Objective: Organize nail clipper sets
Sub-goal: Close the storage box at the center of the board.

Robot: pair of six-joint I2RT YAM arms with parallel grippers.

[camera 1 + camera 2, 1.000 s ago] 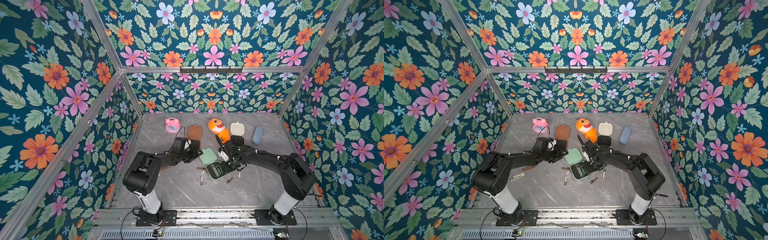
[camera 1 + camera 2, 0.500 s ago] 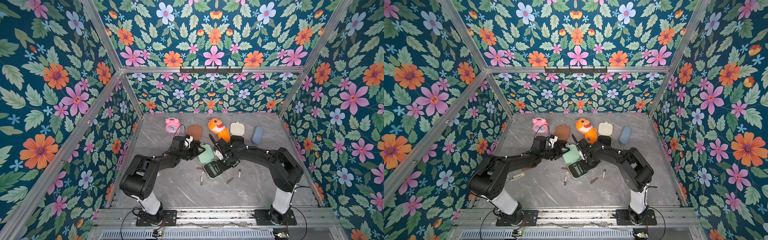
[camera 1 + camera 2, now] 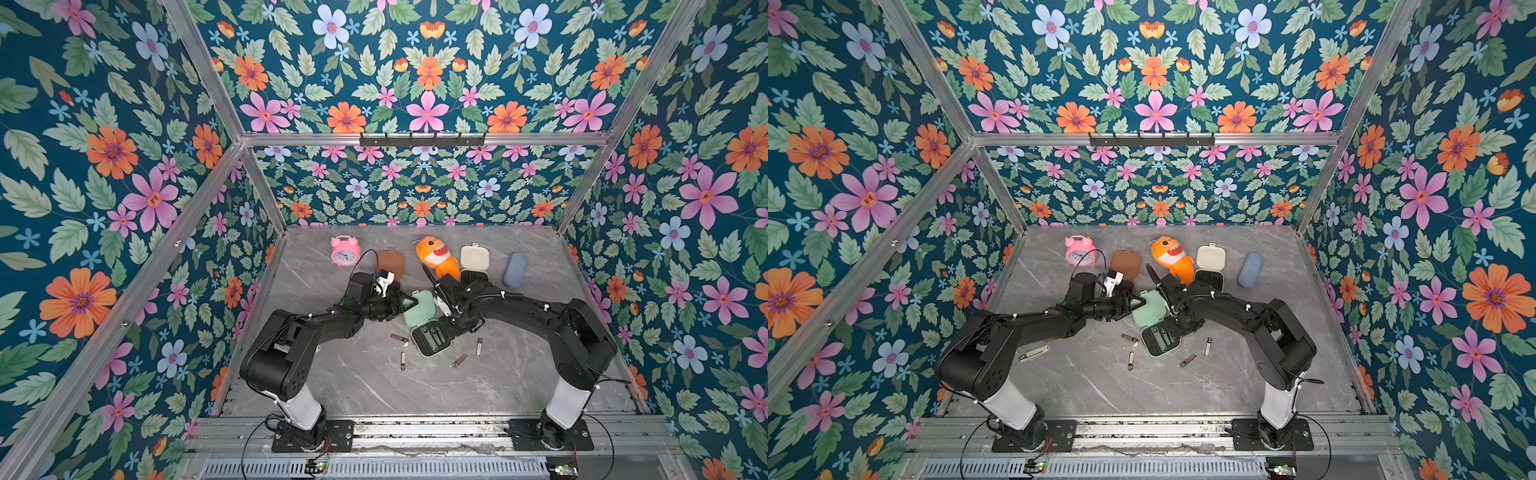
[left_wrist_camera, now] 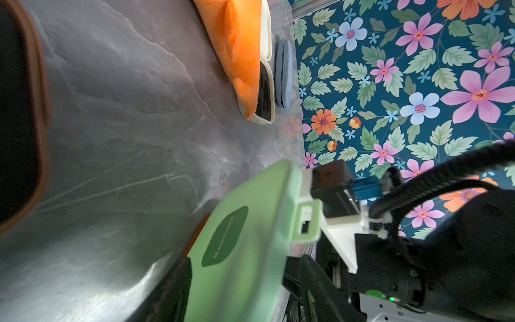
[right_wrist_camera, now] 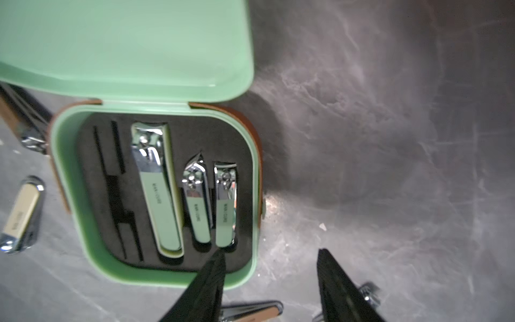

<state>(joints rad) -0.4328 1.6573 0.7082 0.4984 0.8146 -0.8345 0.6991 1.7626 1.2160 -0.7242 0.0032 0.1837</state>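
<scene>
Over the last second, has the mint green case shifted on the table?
Yes. In a top view the mint green case has shifted and turned slightly, its lid a little further back and to the right.

The bench (image 3: pixel 365 386) is grey with marble veining; the walls (image 3: pixel 124 166) carry pink, orange and blue flowers on teal. The mint green case (image 5: pixel 125 50), the brown case (image 3: pixel 390 262) and the cream case (image 3: pixel 473 257) have black inserts (image 5: pixel 228 139).

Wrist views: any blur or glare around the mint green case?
Left wrist view: mint green case lid blurred, label hardly legible. Right wrist view: chrome on the clippers glares; right gripper soft and dark; case shadow falls on the table.
</scene>
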